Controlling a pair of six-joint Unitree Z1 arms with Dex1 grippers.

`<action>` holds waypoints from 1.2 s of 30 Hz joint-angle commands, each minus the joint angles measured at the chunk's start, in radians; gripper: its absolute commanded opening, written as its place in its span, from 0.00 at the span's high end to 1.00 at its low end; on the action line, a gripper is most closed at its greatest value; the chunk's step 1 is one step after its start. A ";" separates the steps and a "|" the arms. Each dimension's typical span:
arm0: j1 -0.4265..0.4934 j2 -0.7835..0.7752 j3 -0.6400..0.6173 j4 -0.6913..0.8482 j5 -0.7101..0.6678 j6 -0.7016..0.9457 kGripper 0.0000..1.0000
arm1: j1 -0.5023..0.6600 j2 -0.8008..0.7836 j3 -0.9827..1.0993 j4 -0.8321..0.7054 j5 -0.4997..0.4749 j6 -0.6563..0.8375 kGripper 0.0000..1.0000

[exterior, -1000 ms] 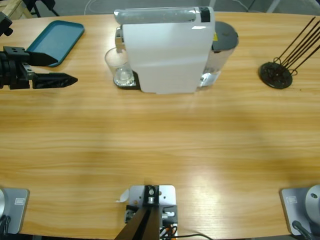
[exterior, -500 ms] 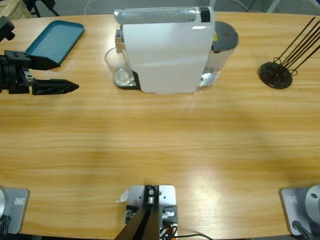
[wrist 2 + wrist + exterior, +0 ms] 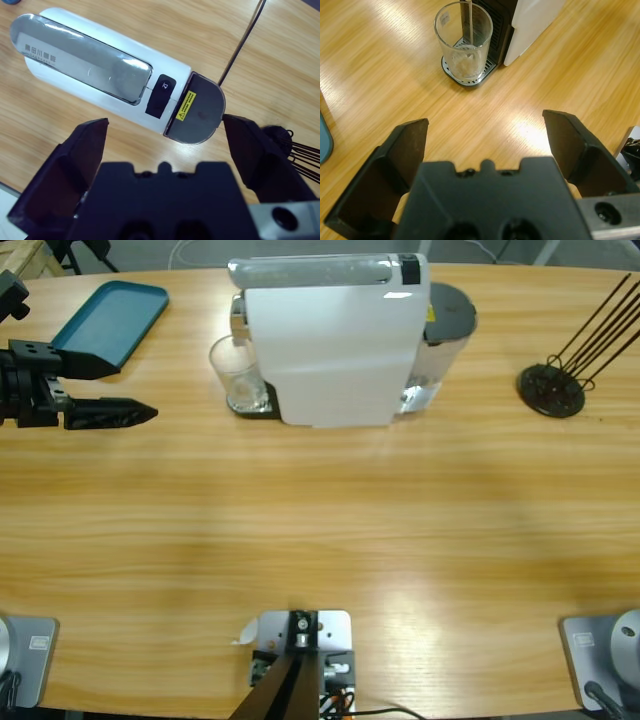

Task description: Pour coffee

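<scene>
The long wooden worktop [image 3: 330,540] fills the high view. At its far middle stands a white coffee machine [image 3: 330,340] with a silver lid, a black button and a grey water tank at its right end; the right wrist view looks straight down on its top. Far left, at the worktop's back corner, lies a teal tray [image 3: 110,322]. Far right sits a black round stand [image 3: 551,388] with thin dark rods leaning out of it.

The left gripper [image 3: 128,388] comes in from the left edge, just beside the tray and well apart from the machine, its jaws spread wide and empty, pointing toward the glass. The right gripper [image 3: 165,137] hangs above the machine, its jaws also wide apart, holding nothing.

A clear glass tumbler [image 3: 463,42] stands upright on the machine's dark drip tray [image 3: 470,80], beneath the spout at the machine's left end. A thin stream falls into it, and the coffee [image 3: 465,65] forms a shallow pale layer at the tumbler's bottom.
</scene>
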 commanded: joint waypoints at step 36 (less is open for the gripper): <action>-0.107 -0.061 -0.039 0.078 0.233 0.005 0.00 | 0.041 -0.733 1.315 -0.837 0.116 -0.100 0.00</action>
